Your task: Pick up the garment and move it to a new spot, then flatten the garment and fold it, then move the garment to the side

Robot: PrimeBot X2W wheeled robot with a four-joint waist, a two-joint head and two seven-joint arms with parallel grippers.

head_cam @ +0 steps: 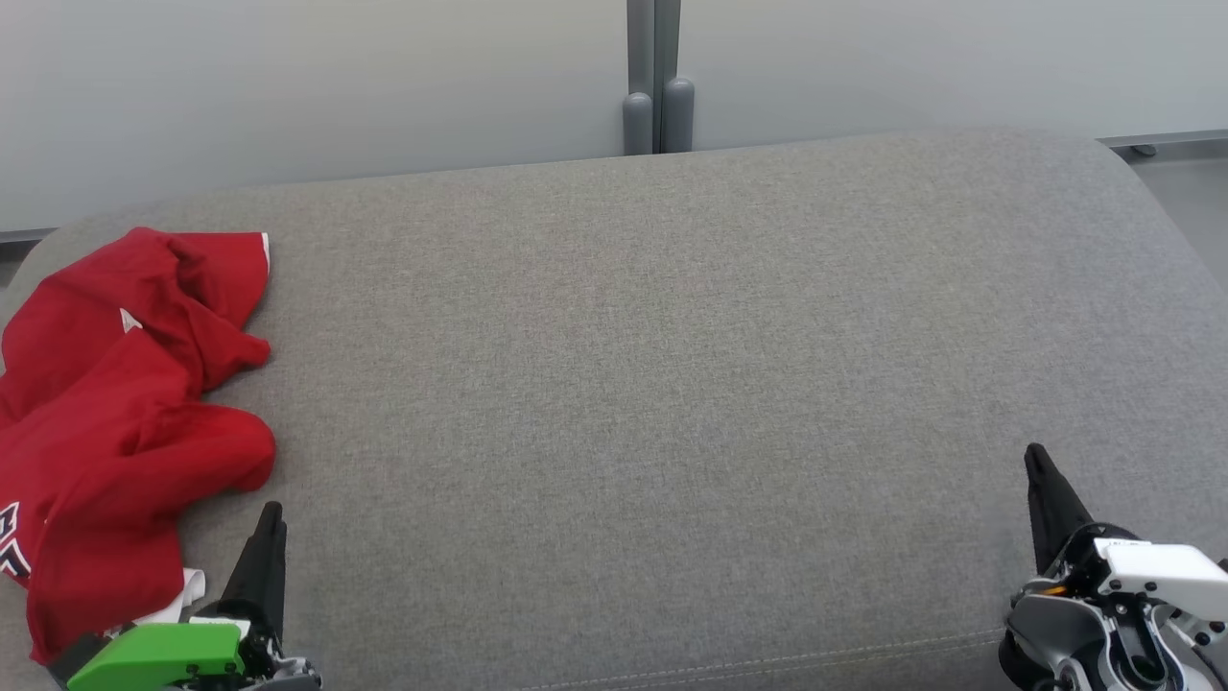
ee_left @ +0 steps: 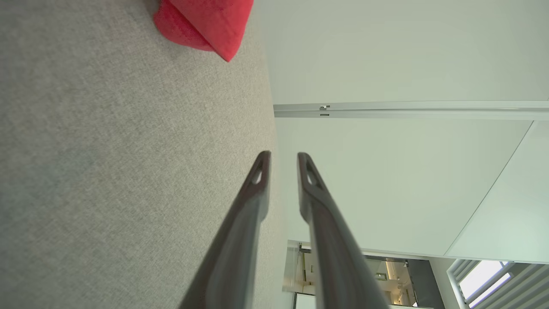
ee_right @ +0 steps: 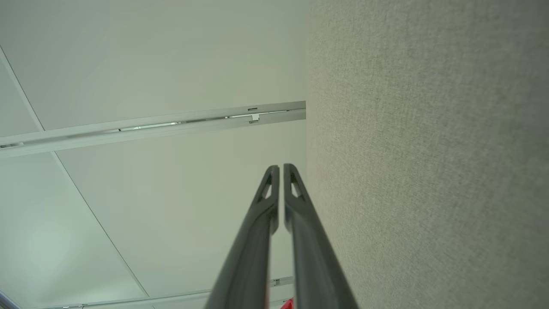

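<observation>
Garment (head_cam: pixel 115 403) lies crumpled, unpicked, at bench (head_cam: pixel 672 384) left; left jaws parted, right jaws pinched together, both empty; next I'd grasp it left-handed.

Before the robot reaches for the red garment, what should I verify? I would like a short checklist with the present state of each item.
1. Red garment lies close to left fingers: ok.
2. Left fingers apart and empty: ok.
3. Nothing in right fingers, closed together: ok.
4. Bare room on grey cushion for a new spot: ok.
5. Whole garment in head view: not ok, cut off by the left edge.
6. Where collar and hem lie: cannot tell.
</observation>
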